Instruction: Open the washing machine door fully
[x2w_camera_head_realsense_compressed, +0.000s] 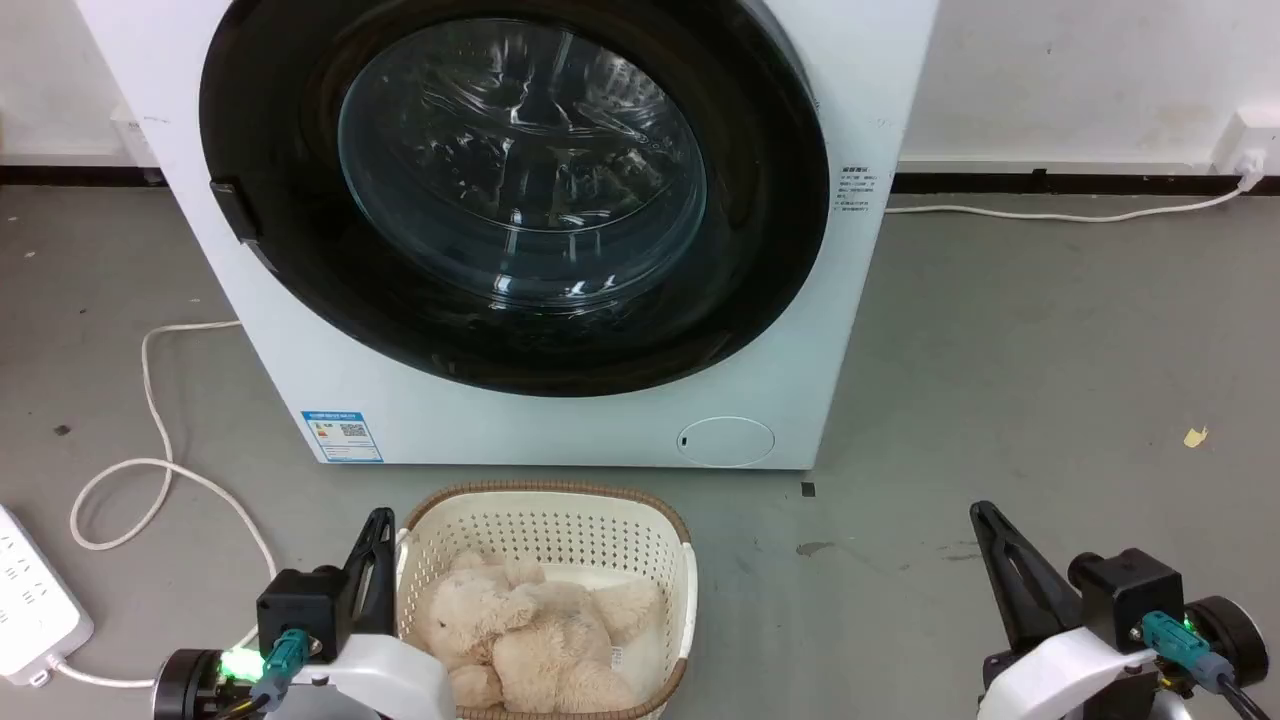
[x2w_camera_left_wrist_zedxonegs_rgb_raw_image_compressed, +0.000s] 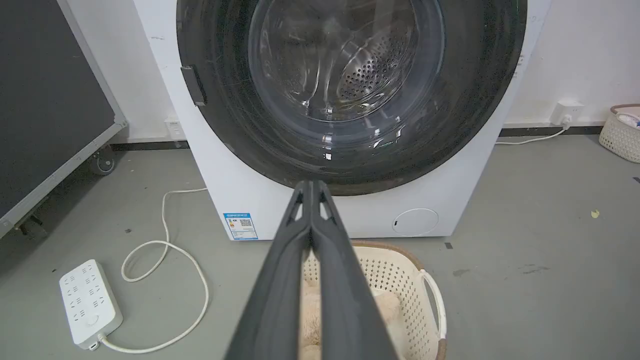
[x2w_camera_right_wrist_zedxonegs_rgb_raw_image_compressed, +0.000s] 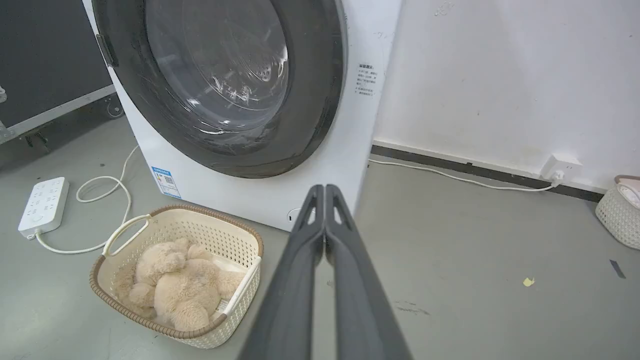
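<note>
Head view, door: you see the washing machine door (x2w_camera_head_realsense_compressed: 515, 190) shut flat against the white machine (x2w_camera_head_realsense_compressed: 560, 425), at 12 o'clock.
Head view, grippers: your left gripper (x2w_camera_head_realsense_compressed: 378, 530) sits at 7 o'clock, just beside the basket (x2w_camera_head_realsense_compressed: 688, 560); your right gripper (x2w_camera_head_realsense_compressed: 990, 525) sits at 5 o'clock; both are well apart from the door.
Left wrist view, tool: left gripper clenched tight on nothing; door straight ahead at 12 o'clock.
Right wrist view, tool: right gripper clenched, empty; door at 11 o'clock, basket with a plush toy (x2w_camera_right_wrist_zedxonegs_rgb_raw_image_compressed: 175, 285) at 8 o'clock.
</note>
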